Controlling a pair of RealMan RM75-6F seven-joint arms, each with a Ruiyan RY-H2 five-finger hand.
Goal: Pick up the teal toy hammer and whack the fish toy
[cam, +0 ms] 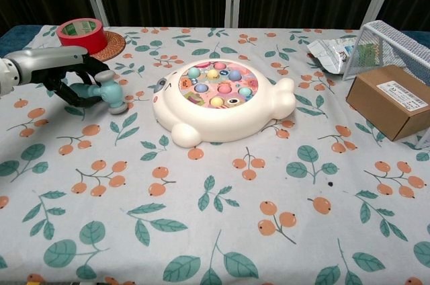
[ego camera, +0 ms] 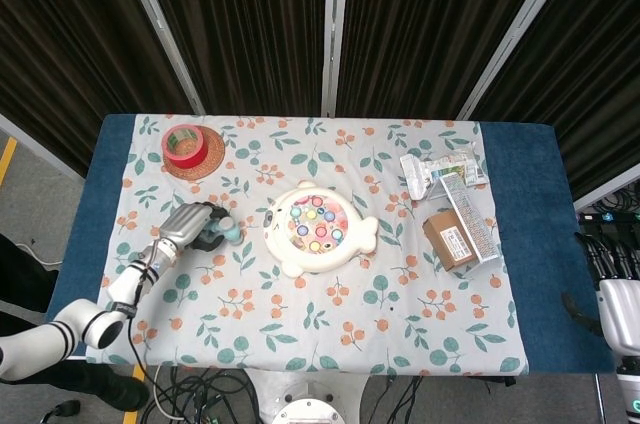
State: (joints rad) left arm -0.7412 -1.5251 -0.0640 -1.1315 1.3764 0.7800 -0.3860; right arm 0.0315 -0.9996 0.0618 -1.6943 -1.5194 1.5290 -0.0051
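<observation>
The teal toy hammer (cam: pixel 106 90) with a grey head is gripped by my left hand (cam: pixel 62 68), whose dark fingers wrap its handle. In the head view the left hand (ego camera: pixel 190 226) is left of the fish toy (ego camera: pixel 318 228), and the hammer (ego camera: pixel 226 232) head points toward it with a short gap between. The fish toy (cam: pixel 222 100) is white with several coloured pegs on a pink top and lies flat mid-table. My right hand (ego camera: pixel 603 262) hangs off the table's right side, fingers extended and holding nothing.
A red tape roll (ego camera: pixel 184 147) sits on a woven coaster at the back left. At the right stand a cardboard box (cam: pixel 391 100), a white wire basket (cam: pixel 393 42) and foil packets (cam: pixel 332 50). A floral cloth (cam: pixel 222 224) covers the table.
</observation>
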